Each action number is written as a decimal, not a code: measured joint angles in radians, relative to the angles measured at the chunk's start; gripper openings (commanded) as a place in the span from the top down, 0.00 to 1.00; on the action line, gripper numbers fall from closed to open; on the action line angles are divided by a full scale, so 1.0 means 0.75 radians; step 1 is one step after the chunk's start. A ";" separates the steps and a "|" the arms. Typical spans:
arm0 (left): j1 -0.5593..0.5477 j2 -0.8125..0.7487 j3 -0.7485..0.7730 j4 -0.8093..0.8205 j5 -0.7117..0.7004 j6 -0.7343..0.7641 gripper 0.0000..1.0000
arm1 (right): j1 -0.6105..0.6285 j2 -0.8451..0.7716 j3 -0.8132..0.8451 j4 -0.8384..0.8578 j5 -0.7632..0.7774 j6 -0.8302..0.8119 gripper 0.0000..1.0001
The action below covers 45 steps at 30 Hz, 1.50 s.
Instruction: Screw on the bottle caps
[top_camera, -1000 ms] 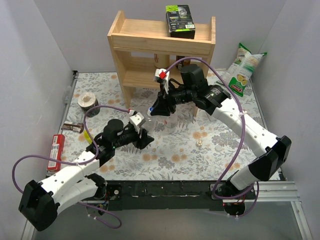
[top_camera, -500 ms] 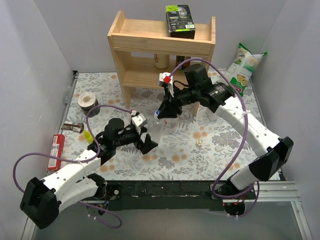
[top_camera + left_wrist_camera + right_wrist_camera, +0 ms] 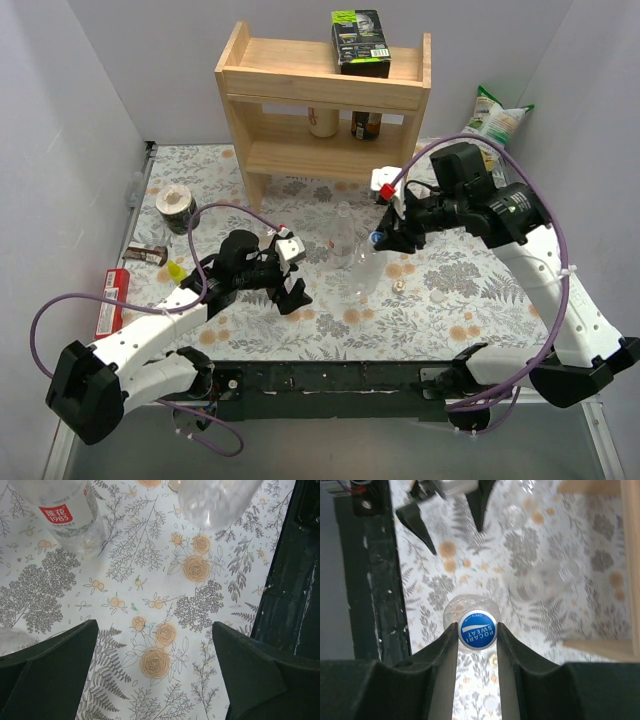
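My right gripper (image 3: 477,625) is shut on a blue bottle cap (image 3: 477,630) that sits on the neck of a clear bottle (image 3: 469,607). From above, that gripper (image 3: 378,240) is right of centre with the tilted bottle (image 3: 364,277) below it. A second clear bottle (image 3: 343,236) stands just left of it, uncapped, with a red label (image 3: 56,514). My left gripper (image 3: 297,293) is open over the floral cloth, nothing between its fingers (image 3: 60,655). A pale cap (image 3: 491,703) and a small gold-coloured cap (image 3: 398,287) lie on the cloth.
A wooden shelf (image 3: 325,90) stands at the back with a black box (image 3: 360,42) on top and two jars (image 3: 323,122) inside. A snack bag (image 3: 495,120) leans back right. A tape roll (image 3: 175,203), a red pack (image 3: 110,300) and a yellow piece (image 3: 177,272) lie left.
My left gripper has opened and let go of the bottle. My right arm has swung right and nearer, carrying the blue-capped bottle away from the shelf front.
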 measured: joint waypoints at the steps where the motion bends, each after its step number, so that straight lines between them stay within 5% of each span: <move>1: 0.000 0.009 0.005 -0.009 0.000 0.001 0.02 | -0.035 -0.011 -0.001 -0.032 0.024 -0.014 0.99; 12: 0.002 0.104 0.040 -0.004 -0.034 -0.084 0.02 | -0.525 -0.051 -0.259 0.124 0.180 -0.062 0.99; 30: 0.004 0.231 0.119 -0.035 -0.121 -0.129 0.02 | -0.582 0.110 -0.439 0.505 0.182 -0.047 0.95; 45: 0.004 0.272 0.126 -0.036 -0.122 -0.127 0.02 | -0.582 0.123 -0.484 0.564 0.156 -0.020 0.59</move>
